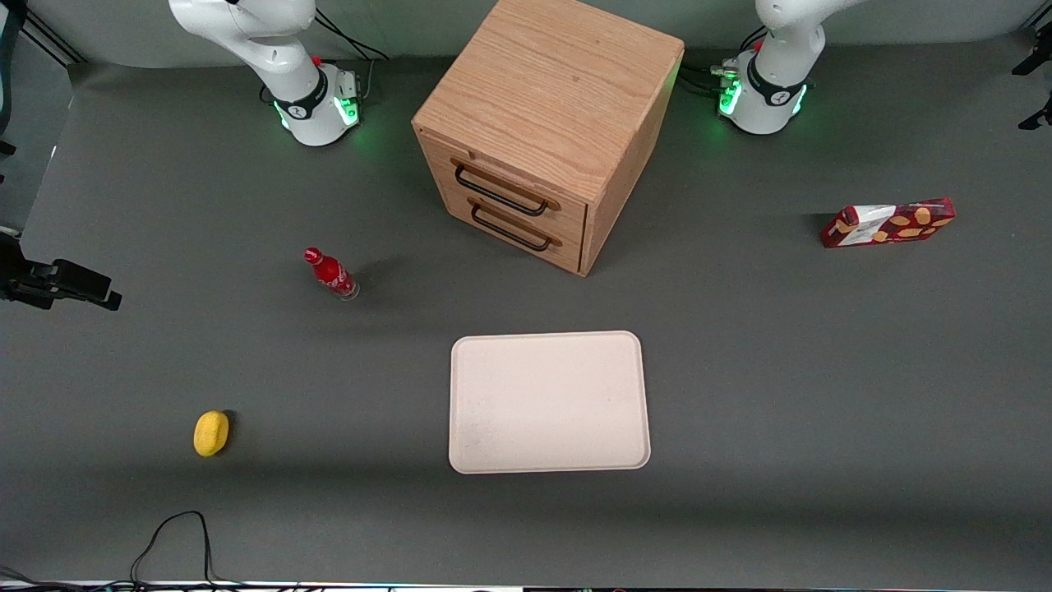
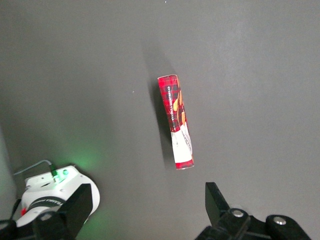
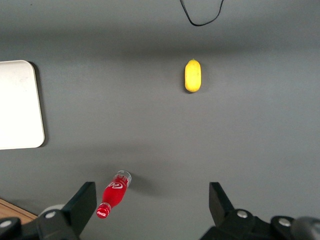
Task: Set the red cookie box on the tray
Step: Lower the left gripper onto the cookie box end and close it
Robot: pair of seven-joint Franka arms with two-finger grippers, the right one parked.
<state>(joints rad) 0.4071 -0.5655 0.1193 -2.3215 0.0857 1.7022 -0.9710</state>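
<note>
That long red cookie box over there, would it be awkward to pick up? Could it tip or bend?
Probably manageable. The red cookie box looks like a slim carton, so likely light and fairly stiff, though hard squeezing might dent it. It seems to stand on a narrow long edge, so a nudge could topple it flat. The pincer hangs open above it, fingers wide apart; gripped across its thin width, it should hold.

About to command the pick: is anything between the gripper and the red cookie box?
Nothing visible. The open gripper hangs above the red cookie box, which stands alone on bare table.
</note>
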